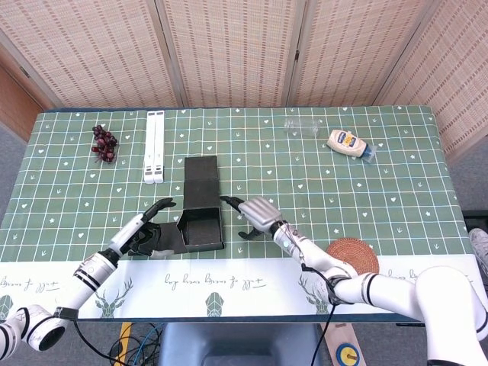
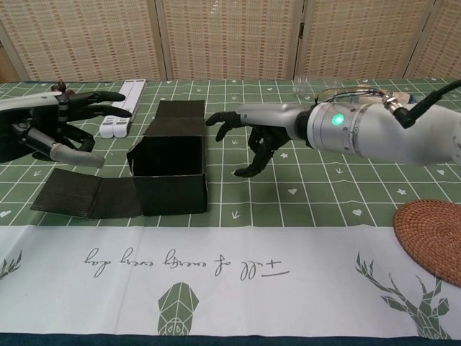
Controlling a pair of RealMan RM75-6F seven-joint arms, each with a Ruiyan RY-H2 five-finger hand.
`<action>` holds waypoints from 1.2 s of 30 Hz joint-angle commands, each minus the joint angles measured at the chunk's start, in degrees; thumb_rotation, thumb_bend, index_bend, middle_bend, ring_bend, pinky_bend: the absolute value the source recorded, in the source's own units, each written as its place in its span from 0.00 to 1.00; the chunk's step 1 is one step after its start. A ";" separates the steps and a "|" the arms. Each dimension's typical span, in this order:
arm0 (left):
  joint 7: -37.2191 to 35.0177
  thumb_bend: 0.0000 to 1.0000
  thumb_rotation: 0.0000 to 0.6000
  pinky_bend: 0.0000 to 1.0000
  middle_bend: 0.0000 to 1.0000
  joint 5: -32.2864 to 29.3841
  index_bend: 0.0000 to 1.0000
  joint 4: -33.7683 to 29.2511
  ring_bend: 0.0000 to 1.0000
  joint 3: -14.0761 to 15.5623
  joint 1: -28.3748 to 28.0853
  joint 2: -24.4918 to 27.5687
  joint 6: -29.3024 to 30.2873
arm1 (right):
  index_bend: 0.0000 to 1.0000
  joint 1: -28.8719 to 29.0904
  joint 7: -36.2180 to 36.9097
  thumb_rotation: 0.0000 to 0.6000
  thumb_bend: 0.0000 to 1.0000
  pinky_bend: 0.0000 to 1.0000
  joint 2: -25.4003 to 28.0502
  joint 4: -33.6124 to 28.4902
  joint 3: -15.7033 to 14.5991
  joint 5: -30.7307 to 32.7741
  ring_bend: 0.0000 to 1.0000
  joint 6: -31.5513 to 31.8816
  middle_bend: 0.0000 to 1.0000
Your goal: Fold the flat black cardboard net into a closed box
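The black cardboard box [image 1: 200, 229] stands as an open tray near the table's front, square to the edge. Its lid flap [image 1: 200, 179] lies flat on the far side. A second flap [image 1: 165, 240] lies flat to its left. In the chest view the box [image 2: 171, 191] shows an empty inside, with the lid flap [image 2: 180, 117] behind it. My left hand [image 1: 145, 229] hovers open over the left flap [image 2: 86, 194], fingers spread, holding nothing. My right hand [image 1: 255, 213] is open just right of the box. One outstretched finger reaches the box's far right corner; contact is unclear.
At the back left lie a bunch of grapes [image 1: 104, 142] and a long white object [image 1: 155, 146]. A clear bottle [image 1: 303, 126] and a mayonnaise bottle [image 1: 351, 142] lie at the back right. A round woven coaster [image 1: 353, 255] sits at the front right.
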 commanded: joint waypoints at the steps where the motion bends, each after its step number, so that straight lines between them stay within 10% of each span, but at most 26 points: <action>1: 0.02 0.14 1.00 1.00 0.11 0.16 0.04 -0.28 0.68 -0.04 -0.02 0.01 -0.07 | 0.00 -3.46 5.08 1.00 0.11 1.00 1.99 -4.62 0.21 3.36 0.79 0.48 0.10; 36: -2.10 0.14 1.00 1.00 0.11 1.52 0.04 -0.91 0.68 0.15 2.71 2.30 3.95 | 0.00 -1.22 8.57 1.00 0.00 1.00 -17.62 7.97 6.69 14.64 0.76 4.07 0.10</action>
